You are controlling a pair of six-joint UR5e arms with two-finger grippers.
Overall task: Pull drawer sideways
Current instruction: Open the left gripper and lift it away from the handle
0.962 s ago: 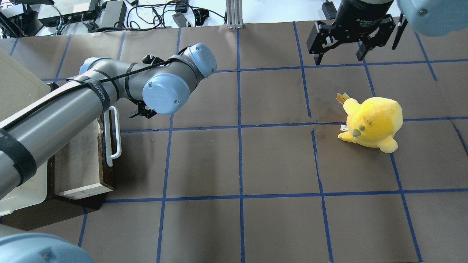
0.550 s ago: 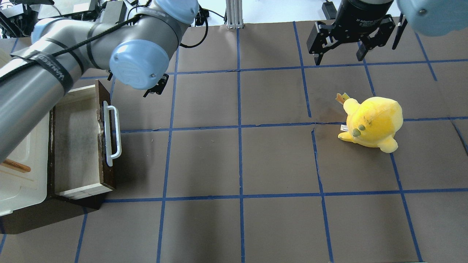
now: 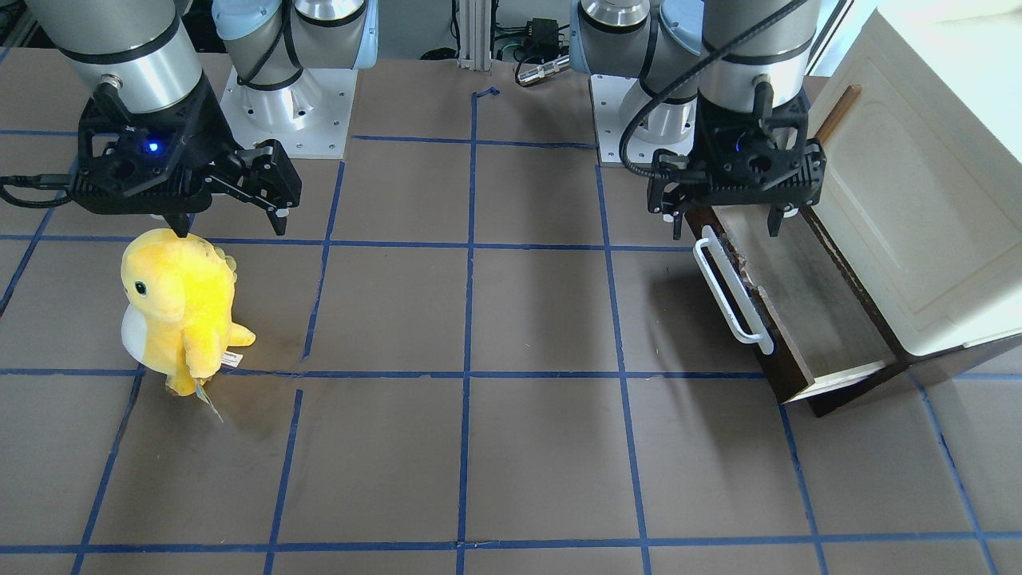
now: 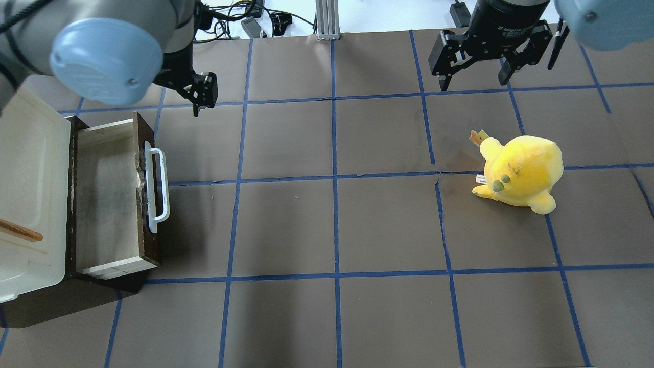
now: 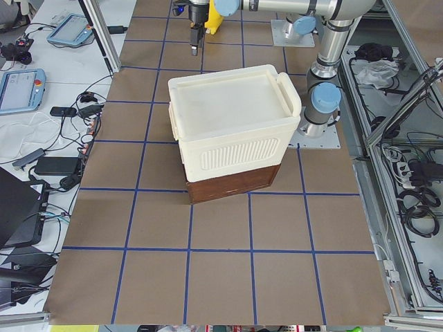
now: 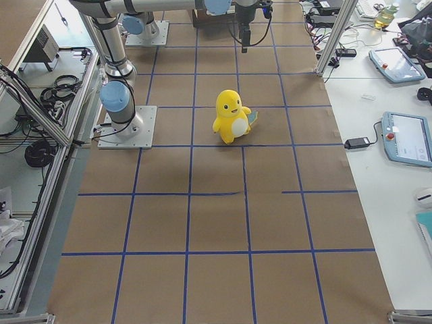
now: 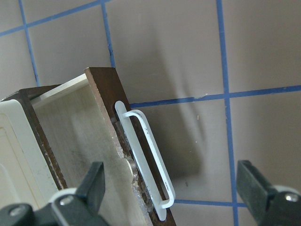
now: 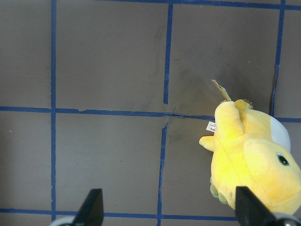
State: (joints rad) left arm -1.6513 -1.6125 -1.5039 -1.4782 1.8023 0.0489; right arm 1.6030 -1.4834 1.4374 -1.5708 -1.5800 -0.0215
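The drawer (image 4: 107,199) stands pulled out of the dark base under the cream cabinet, its greyish inside showing. Its dark brown front carries a long white bar handle (image 4: 156,186), which also shows in the front view (image 3: 730,291) and the left wrist view (image 7: 146,160). My left gripper (image 3: 725,231) is open and empty. It hangs high near the drawer's end farthest from the robot base, clear of the handle. My right gripper (image 4: 472,82) is open and empty, high over the table's other side.
The cream-white cabinet (image 4: 25,168) with a small brown handle (image 4: 20,232) sits on the dark base behind the drawer. A yellow plush toy (image 4: 521,174) stands on the brown mat, below and next to my right gripper (image 3: 231,230). Blue tape lines grid the mat.
My left arm has lifted and swung away from the handle toward the far side of the table. The drawer and the right arm have not moved.
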